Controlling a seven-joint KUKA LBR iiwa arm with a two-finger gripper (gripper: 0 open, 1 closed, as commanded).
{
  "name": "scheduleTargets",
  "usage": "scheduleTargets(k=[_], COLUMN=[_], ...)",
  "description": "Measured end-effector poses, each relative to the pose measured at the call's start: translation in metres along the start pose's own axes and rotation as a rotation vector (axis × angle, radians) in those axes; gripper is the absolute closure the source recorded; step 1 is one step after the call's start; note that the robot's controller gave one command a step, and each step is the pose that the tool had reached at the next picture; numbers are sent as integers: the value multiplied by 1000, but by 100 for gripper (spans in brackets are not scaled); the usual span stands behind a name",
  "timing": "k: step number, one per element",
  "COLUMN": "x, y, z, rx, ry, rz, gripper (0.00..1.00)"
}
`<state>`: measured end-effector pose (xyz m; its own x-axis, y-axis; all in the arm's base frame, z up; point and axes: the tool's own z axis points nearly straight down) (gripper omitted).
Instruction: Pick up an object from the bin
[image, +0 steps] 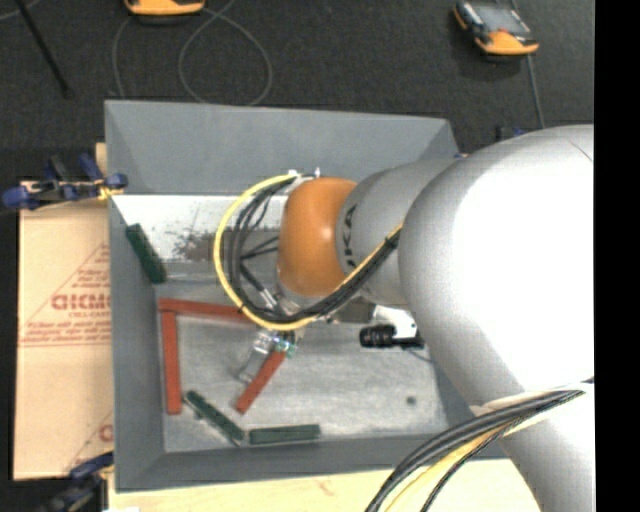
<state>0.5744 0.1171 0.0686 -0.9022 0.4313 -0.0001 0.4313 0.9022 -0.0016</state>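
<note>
Nearest us, the arm (480, 260) overhangs the bin (135, 400). We find its gripper (268, 347) at the upper end of the orange stick (255, 388), which runs mid-floor toward seven o'clock. They are possibly touching; whether the gripper is open or closed we cannot tell.

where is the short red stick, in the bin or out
In: the stick lies slanted inside the bin walls, upper end by the end effector.
</note>
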Motion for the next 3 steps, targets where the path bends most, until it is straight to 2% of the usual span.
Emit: scheduleTargets(k=[1,2,3], x=[-9,-57,-58], y=[16,46,46], z=[-39,-1,-3], rx=[-5,1,0], ry=[-5,3,-3], rz=[95,60,54], gripper=[0,0,100])
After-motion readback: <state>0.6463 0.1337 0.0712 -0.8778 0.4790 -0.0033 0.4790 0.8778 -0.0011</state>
